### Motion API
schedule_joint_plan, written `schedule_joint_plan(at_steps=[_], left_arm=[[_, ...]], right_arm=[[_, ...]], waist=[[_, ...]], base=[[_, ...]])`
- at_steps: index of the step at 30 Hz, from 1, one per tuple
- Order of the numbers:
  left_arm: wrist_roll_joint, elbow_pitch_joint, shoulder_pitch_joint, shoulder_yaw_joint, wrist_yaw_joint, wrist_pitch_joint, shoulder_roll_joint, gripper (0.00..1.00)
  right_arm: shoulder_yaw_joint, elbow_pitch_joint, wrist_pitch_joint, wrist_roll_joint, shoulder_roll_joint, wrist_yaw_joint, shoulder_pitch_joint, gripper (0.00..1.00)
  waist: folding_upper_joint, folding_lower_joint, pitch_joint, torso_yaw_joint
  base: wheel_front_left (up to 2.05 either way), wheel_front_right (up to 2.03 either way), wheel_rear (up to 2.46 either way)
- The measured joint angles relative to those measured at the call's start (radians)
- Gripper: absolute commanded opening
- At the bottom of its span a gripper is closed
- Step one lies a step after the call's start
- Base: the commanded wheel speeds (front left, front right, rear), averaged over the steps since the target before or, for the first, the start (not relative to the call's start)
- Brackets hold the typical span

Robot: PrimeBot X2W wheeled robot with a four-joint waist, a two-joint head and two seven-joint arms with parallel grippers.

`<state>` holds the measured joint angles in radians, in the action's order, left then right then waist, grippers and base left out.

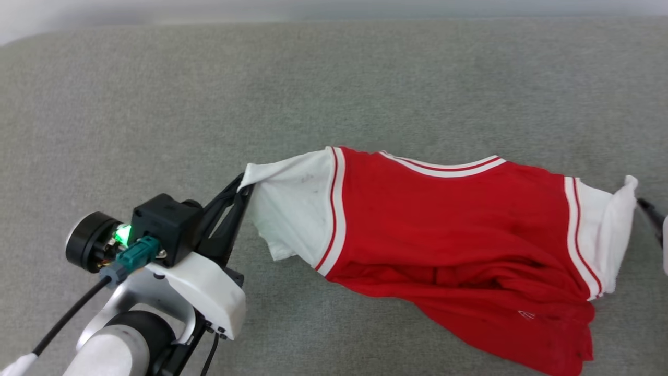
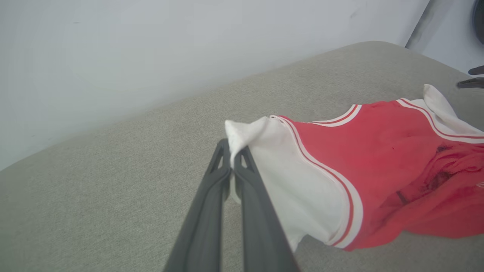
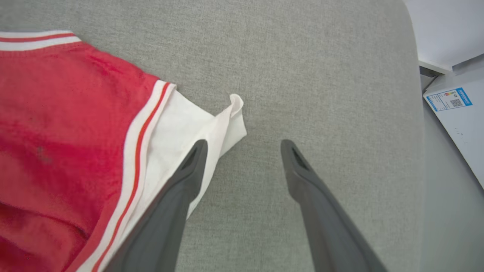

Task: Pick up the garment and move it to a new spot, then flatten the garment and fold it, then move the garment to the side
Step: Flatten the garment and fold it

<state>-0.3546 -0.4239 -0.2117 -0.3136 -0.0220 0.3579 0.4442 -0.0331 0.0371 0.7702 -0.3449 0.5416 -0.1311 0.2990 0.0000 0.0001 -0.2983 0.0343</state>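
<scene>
Grey woven upholstery (image 1: 156,104) stretches across the head view. On it we see the red jersey (image 1: 449,219) lying rumpled, right of centre, with its striped neckline (image 1: 443,167) towards the far side and its red body bunched in folds towards us. The left gripper (image 1: 243,184) reaches in from the lower left. Its dark fingers are pressed together on the tip of the left-side sleeve (image 1: 292,209), which is white and drawn out to a point. At the right edge, a dark fingertip of the right gripper (image 1: 649,209) lies just beside the right-side sleeve (image 1: 608,230).

From the left wrist, we see both fingers closed with a fold of the white sleeve pinched between their tips. The jersey's red body trails away to the right, and a pale wall (image 2: 113,56) rises behind the upholstery.

From the right wrist, the fingers stand well spread. One crosses the edge of the white sleeve and the other is over bare upholstery; we cannot tell whether either touches the cloth. The sleeve's curled corner lies just beyond the two tips. A white box with a blue label (image 3: 450,102) sits past the upholstery's right edge.
</scene>
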Motion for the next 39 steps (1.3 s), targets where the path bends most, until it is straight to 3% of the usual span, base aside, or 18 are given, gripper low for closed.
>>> schedule_joint_plan(at_steps=[8,17,18,19,20,30,39], left_arm=[[0.013,-0.017,-0.045,-0.05,0.015,-0.017,-0.032,0.0],[0.009,0.012,-0.055,-0.069,0.018,-0.036,-0.049,0.0],[0.008,0.015,-0.055,-0.068,0.018,-0.036,-0.048,0.0],[0.007,0.018,-0.055,-0.067,0.018,-0.036,-0.048,0.0],[0.007,0.021,-0.055,-0.066,0.017,-0.037,-0.047,0.0],[-0.021,0.082,-0.026,-0.006,-0.003,-0.092,-0.028,0.0],[-0.055,0.1,0.051,0.103,-0.024,-0.134,0.041,0.0]], right_arm=[[0.029,0.151,0.123,0.007,0.015,0.0,0.1,1.0],[0.086,0.219,0.124,-0.037,0.044,0.002,0.106,1.0],[0.096,0.223,0.114,-0.038,0.05,0.003,0.106,0.51],[0.102,0.228,0.098,-0.04,0.052,0.003,0.105,0.2],[0.105,0.236,0.079,-0.041,0.052,0.003,0.105,0.0],[0.165,0.264,-0.097,-0.07,0.046,0.0,0.108,0.0],[0.194,0.133,-0.185,-0.173,0.102,0.0,0.128,0.0]], waist=[[0.0,-0.0001,-0.068,0.072],[-0.0001,-0.0002,-0.107,0.123],[0.0,-0.0002,-0.107,0.123],[0.0,-0.0002,-0.105,0.124],[0.0,-0.0003,-0.102,0.123],[0.0,0.0,-0.009,0.087],[0.0,-0.0001,0.14,0.022]], base=[[0.0,0.0,0.0],[0.0,0.0,0.0],[0.0,0.0,0.0],[0.0,0.0,0.0],[0.0,0.0,0.0],[0.0,0.0,0.0],[0.0,0.0,0.0]])
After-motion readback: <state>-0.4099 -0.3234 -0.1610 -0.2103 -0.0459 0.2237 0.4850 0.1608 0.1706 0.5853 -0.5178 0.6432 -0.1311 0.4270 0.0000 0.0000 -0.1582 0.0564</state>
